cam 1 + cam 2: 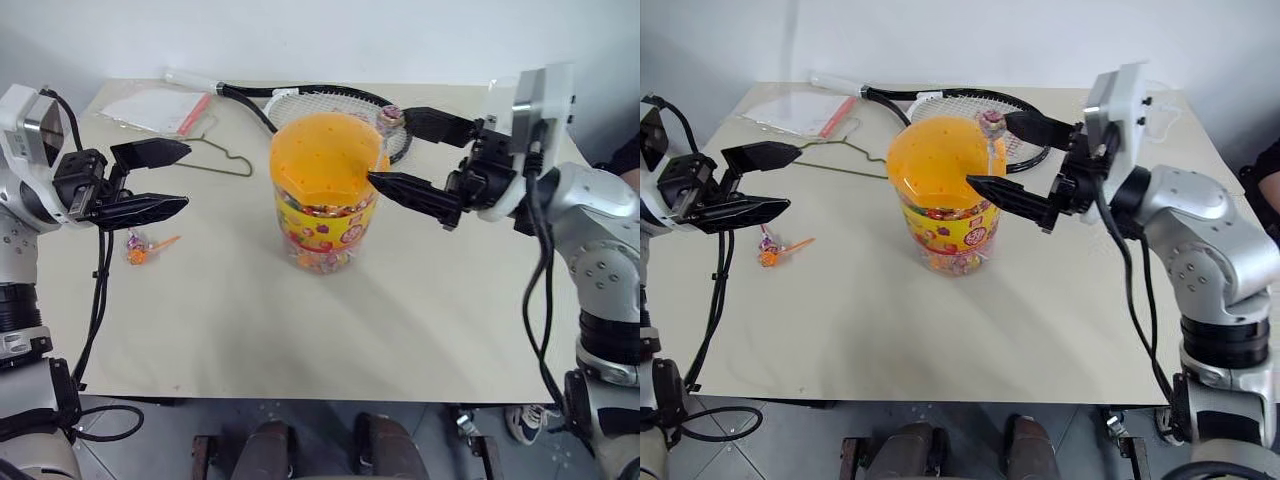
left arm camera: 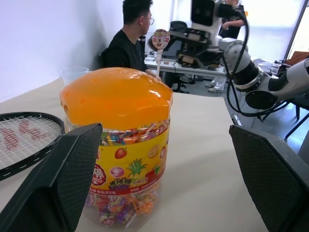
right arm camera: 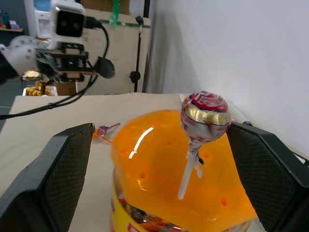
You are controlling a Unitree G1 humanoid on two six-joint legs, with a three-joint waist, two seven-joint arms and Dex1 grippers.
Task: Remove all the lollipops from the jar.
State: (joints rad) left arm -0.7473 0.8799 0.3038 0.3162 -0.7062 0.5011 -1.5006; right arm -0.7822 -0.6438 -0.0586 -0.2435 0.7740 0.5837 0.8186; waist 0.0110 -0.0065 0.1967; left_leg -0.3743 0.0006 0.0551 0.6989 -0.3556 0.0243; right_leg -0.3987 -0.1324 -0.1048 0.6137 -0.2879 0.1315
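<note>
Closing in on the last standing candy seems to be the step in hand. From the head views, the clear plastic jar with a domed orange lid (image 1: 325, 190) stands mid-table, and one pale pink-silver wrapped lollipop (image 1: 391, 116) rises from a hole at the lid's far right edge. The right gripper (image 1: 413, 158) has its black fingers spread wide on either side of that candy, holding nothing. The left gripper (image 1: 160, 180), likewise spread and empty, hangs left of the jar. Two small lollipops, orange and purple (image 1: 139, 247), lie on the beige tabletop (image 1: 400, 330) below it, already out. A black-framed racket (image 1: 330, 105), a wire hanger (image 1: 222, 155) and a clear plastic sleeve (image 1: 155, 108) lie beyond.

In the left wrist view, a seated person (image 2: 126, 41) and desks fill the room behind the jar.

In the right wrist view, the candy's stick (image 3: 189, 169) enters the lid between the fingers; next, I judge, they must shut on the stick or head and lift straight up.
</note>
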